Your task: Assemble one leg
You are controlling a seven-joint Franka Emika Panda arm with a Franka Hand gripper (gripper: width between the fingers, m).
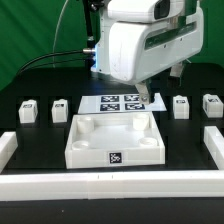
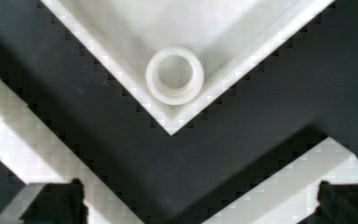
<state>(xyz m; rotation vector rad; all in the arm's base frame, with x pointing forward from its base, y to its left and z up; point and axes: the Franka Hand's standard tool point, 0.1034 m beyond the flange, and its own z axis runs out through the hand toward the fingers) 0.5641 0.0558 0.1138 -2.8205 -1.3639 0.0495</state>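
Small white plastic square-section leg stands untouched on the black table at the exterior view's right, near the large white square tray, while the jaws hang spread and empty just outside the tray's corner, so descending here could shove the tray askew.

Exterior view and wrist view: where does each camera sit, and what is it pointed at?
Exterior view: off the arm, slightly above the table, facing the tray, marker board and small legs; the arm shows as a white body.
Wrist view: on the wrist, looking down at one corner socket of the tray; the open gripper shows blurred.
Both show the tray.
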